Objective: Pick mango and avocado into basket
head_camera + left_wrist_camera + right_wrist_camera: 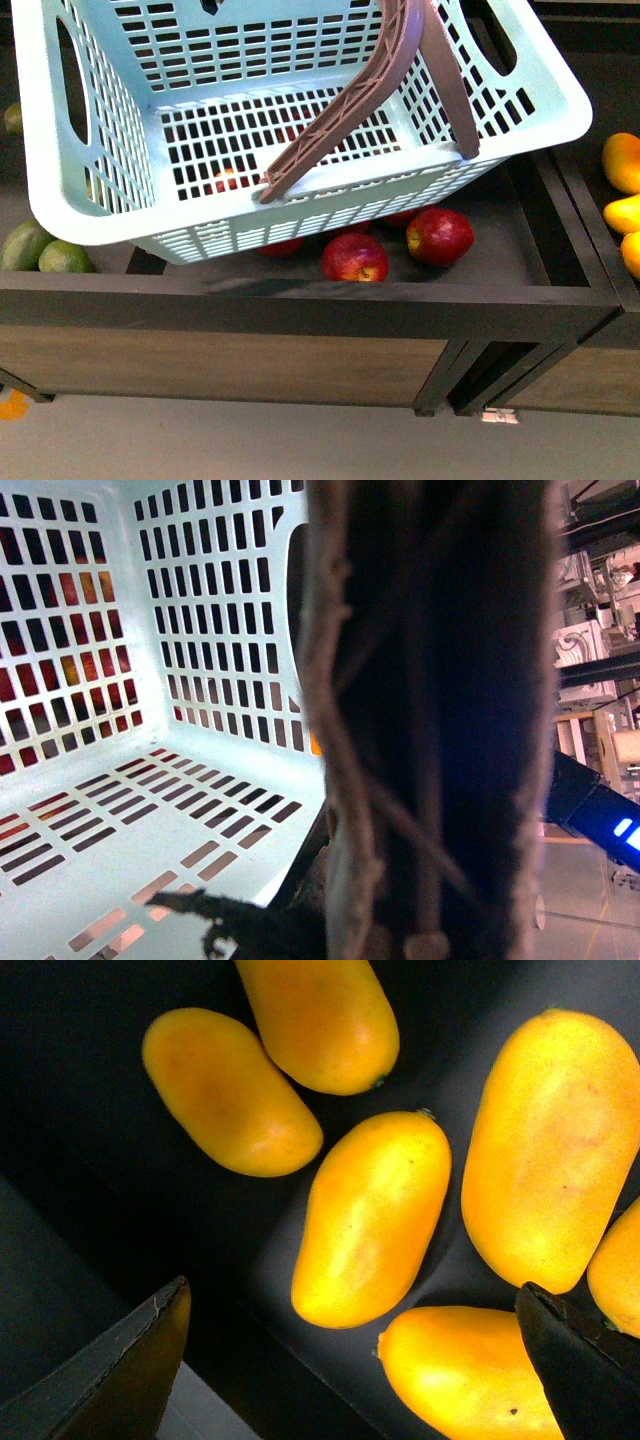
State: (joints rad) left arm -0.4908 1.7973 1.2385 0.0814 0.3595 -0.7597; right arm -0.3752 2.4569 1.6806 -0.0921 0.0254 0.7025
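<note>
Two fingertips of the right claw (pixel 350 1305) stood wide apart, gripping nothing. Beneath the gap lay the mango (pixel 372 1218), with more mangoes (pixel 555 1150) just beside it. The left claw's state could not be told; the handle (pixel 430 720) of the basket (pixel 555 85) filled its view.

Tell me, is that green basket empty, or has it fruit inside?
Empty: the basket has a bare slotted floor; the red apples lie beneath it, some seen through the slots.
</note>
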